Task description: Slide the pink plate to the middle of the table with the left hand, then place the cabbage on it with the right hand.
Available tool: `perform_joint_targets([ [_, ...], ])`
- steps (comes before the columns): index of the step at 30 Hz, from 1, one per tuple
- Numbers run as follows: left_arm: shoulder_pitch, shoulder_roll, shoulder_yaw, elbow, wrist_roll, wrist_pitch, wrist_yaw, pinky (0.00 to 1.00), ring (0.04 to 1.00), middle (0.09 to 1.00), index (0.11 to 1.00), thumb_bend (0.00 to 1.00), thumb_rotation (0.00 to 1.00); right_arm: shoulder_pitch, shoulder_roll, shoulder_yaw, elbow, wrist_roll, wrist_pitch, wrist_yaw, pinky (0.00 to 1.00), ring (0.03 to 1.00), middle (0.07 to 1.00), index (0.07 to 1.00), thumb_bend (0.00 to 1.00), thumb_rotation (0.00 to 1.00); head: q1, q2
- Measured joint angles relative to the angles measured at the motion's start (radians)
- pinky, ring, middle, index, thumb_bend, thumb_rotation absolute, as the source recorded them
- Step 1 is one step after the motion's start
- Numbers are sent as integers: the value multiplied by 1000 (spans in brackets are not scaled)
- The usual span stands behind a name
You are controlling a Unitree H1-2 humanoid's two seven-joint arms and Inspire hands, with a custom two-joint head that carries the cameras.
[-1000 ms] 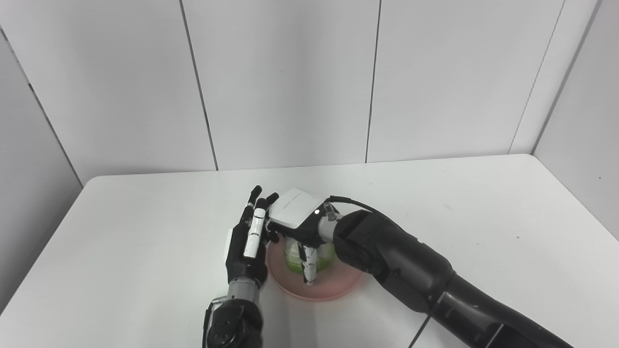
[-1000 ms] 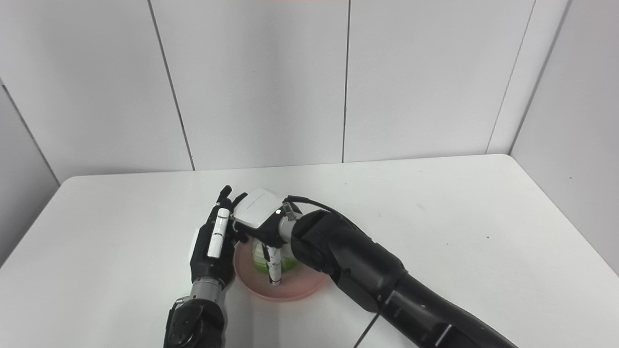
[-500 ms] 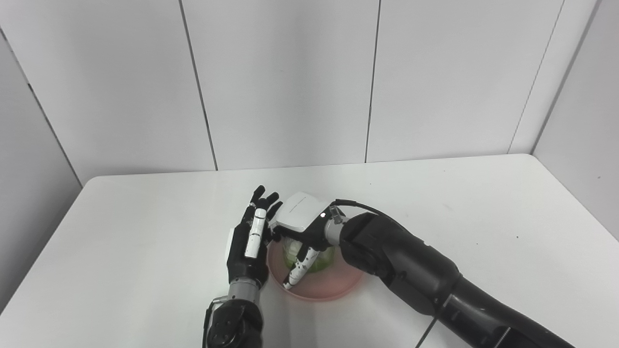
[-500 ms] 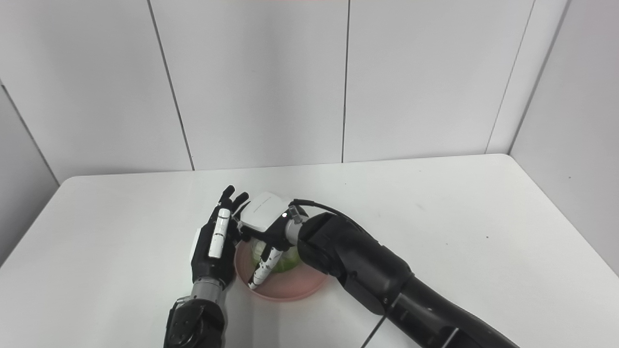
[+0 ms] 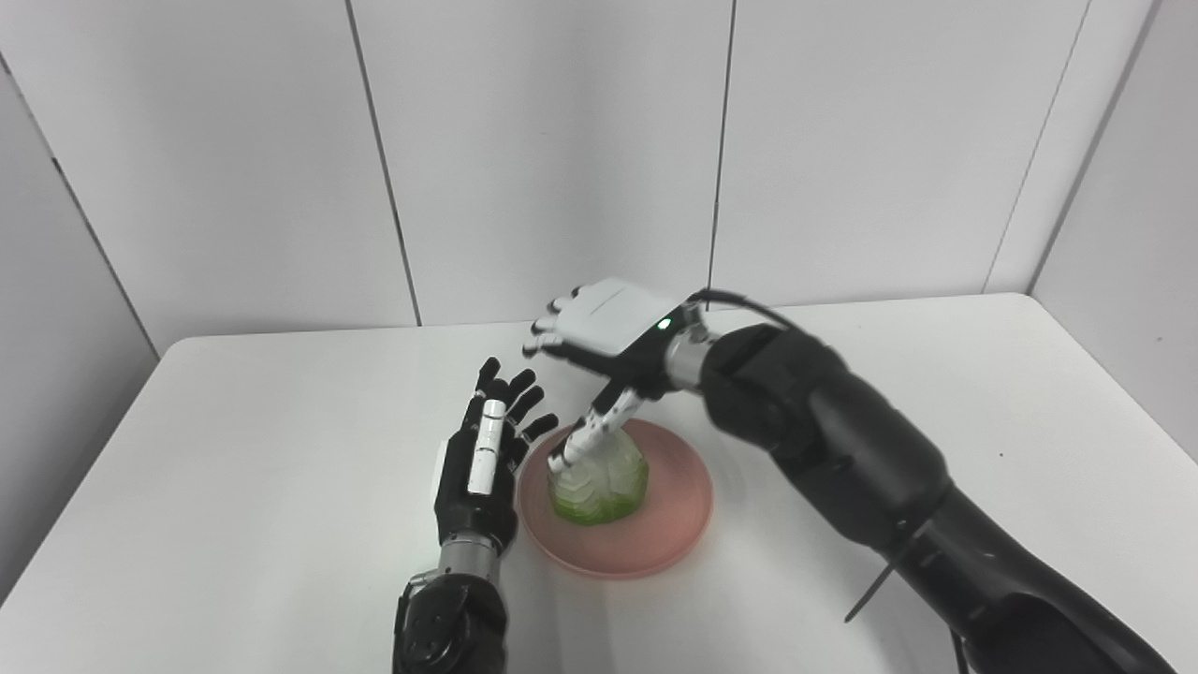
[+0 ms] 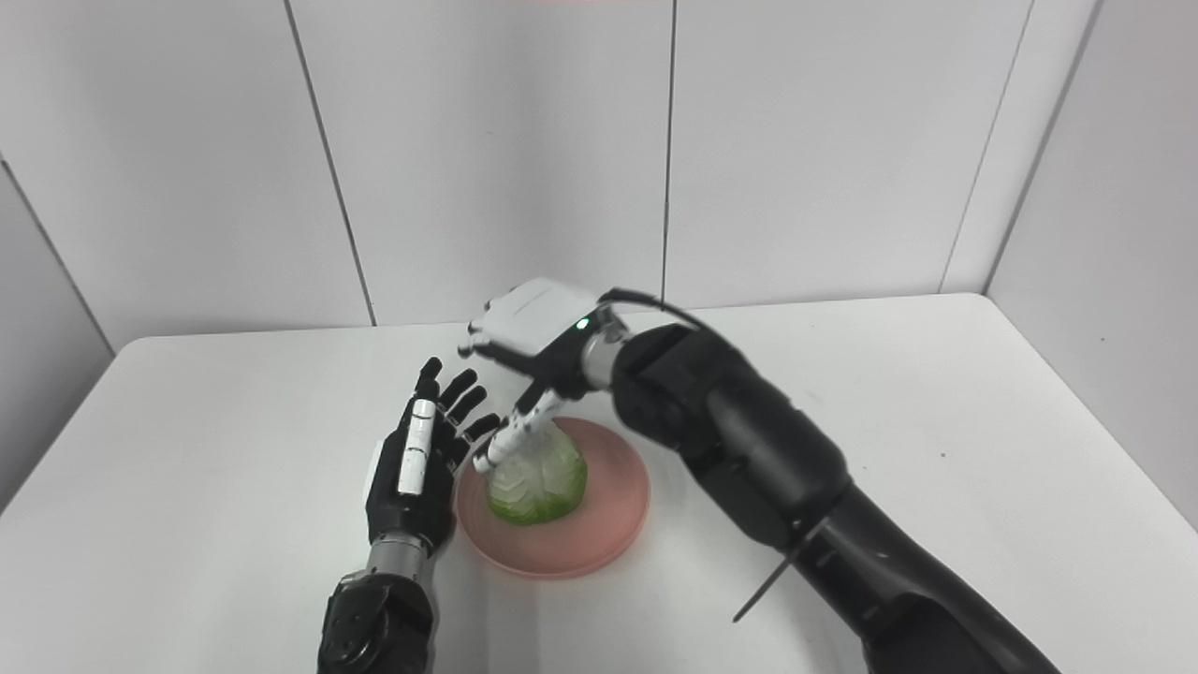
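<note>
At centre frame the cabbage (image 5: 599, 477) sits on the pink plate (image 5: 669, 543) on the white table (image 5: 234, 524). The right hand (image 5: 608, 332) hovers above it, fingers spread, holding nothing. The left hand (image 5: 479, 459) stands open at the plate's left rim. No writing is legible.

Bright even overhead light, soft faint shadows on white table (image 5: 281, 449), sharp focus

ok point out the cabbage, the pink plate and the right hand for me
cabbage (image 5: 599, 482): left eye view, on its green lower leaves.
pink plate (image 5: 679, 524): left eye view, on the bare right part of its rim.
right hand (image 6: 529, 323): right eye view, on the white back of the hand.
</note>
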Motion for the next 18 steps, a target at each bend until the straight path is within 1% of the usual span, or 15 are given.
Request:
perform_joint_targets([
  [2,-7,6,3,-1,3,0,12,698,854,835,933,832,731,57,-2,-68,-5,4,1,-120,1000,940,927,912,1000,949,2,0],
  [3,-10,12,6,-2,5,-1,16,706,860,841,936,831,732,86,-2,-92,-2,7,1,-182,1000,940,936,922,1000,963,5,2],
  [4,-13,27,8,-2,8,-1,17,709,863,843,935,834,730,128,0,-128,8,16,1,-247,993,940,942,927,1000,970,5,2],
  [5,-14,39,13,-2,13,-2,18,706,861,841,931,842,722,162,1,-148,20,32,0,-302,977,936,940,924,1000,964,9,2],
  [6,-15,54,19,-3,19,-2,21,703,861,840,928,849,716,198,8,-186,38,61,-1,-363,962,934,938,923,1000,969,14,2],
  [8,-16,89,28,-4,28,-5,34,703,863,841,925,850,718,269,38,-261,71,124,2,-454,963,945,946,936,1000,992,14,2],
  [9,-16,105,32,-5,28,-5,37,716,867,841,929,853,718,303,54,-291,81,153,7,-485,913,934,941,935,1000,996,17,2],
  [10,-18,115,34,-6,30,-5,39,699,854,828,922,859,719,333,73,-323,86,207,17,-500,861,932,949,936,1000,999,18,5],
  [11,-18,128,34,-6,36,-5,42,692,849,823,919,855,716,364,100,-361,88,267,44,-514,827,929,953,938,1000,1000,17,5],
  [12,-18,136,34,-5,47,-5,50,685,844,819,916,830,714,389,130,-397,92,320,68,-520,841,945,965,948,990,1000,17,5],
  [14,-18,145,27,-5,80,-6,72,689,840,814,908,812,709,425,196,-463,106,451,101,-531,911,966,964,950,967,1000,15,5],
  [15,-18,147,22,-6,103,-9,82,691,820,802,879,801,725,437,221,-482,120,501,109,-532,964,987,977,980,947,1000,15,5],
  [16,-17,149,12,-6,143,-13,105,692,813,798,869,797,731,443,250,-504,142,573,110,-531,982,993,982,990,941,1000,15,3],
  [17,-17,150,5,-7,173,-13,124,717,819,802,855,801,734,446,275,-523,170,626,110,-532,994,998,990,997,920,1000,17,2],
  [18,-15,150,-1,-10,202,-14,140,734,832,820,863,811,768,446,295,-538,201,679,106,-532,998,1000,992,997,918,1000,17,2],
])
